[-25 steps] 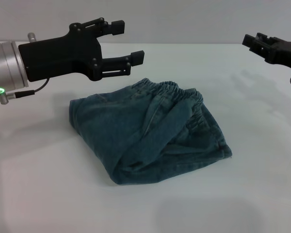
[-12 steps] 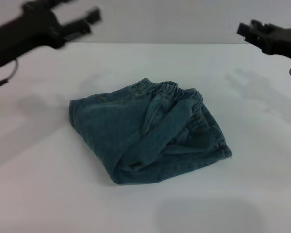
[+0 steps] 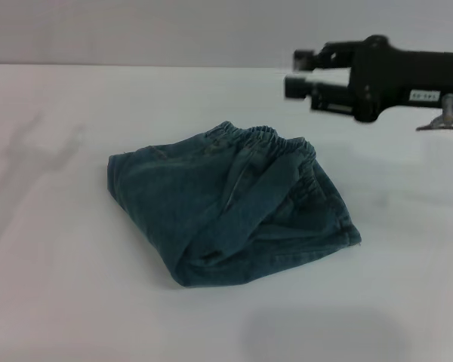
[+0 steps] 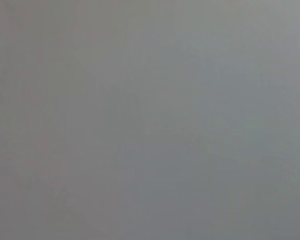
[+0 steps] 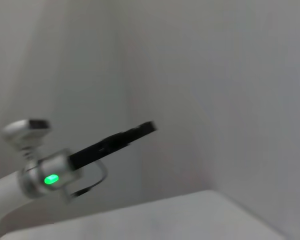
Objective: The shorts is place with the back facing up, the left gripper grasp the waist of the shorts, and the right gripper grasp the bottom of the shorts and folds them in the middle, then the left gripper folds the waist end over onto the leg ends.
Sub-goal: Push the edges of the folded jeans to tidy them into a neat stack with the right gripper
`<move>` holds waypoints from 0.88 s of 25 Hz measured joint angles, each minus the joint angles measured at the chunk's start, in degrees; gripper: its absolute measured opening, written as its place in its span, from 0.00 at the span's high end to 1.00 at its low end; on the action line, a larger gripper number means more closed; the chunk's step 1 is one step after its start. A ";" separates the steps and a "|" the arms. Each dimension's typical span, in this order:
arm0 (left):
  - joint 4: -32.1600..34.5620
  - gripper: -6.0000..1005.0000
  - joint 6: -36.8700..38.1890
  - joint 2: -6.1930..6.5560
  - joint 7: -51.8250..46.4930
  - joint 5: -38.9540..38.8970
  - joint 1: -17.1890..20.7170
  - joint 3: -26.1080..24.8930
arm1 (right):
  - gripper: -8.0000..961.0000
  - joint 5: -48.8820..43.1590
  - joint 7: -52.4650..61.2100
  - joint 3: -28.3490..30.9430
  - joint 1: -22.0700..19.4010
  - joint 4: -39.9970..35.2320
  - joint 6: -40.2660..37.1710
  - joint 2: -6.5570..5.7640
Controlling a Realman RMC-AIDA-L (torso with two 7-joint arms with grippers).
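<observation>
One bundle of folded blue-green shorts (image 3: 230, 213), ruffled waist (image 3: 275, 147) atop; right gripper (image 3: 300, 72) jaws spread above.

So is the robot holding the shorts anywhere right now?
No, nothing is held. The shorts lie folded on the table, the right gripper is open above it, and the left gripper is raised away.

We see a white table (image 3: 75, 302) with only the folded denim shorts (image 3: 226, 207) lying on it, mid-surface.
</observation>
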 joint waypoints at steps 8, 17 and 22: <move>-8.52 0.16 8.53 0.05 3.61 -5.42 4.00 -7.60 | 0.54 -7.13 2.45 -0.73 4.60 -1.18 -6.61 -0.03; -9.90 0.16 10.17 0.02 4.31 -5.52 4.65 -9.48 | 0.54 -15.61 14.92 -7.11 10.92 -0.45 -4.27 1.80; -13.69 0.16 10.37 -0.07 7.35 -5.48 1.86 -9.17 | 0.54 -18.12 18.95 -20.89 14.99 0.06 -1.56 2.23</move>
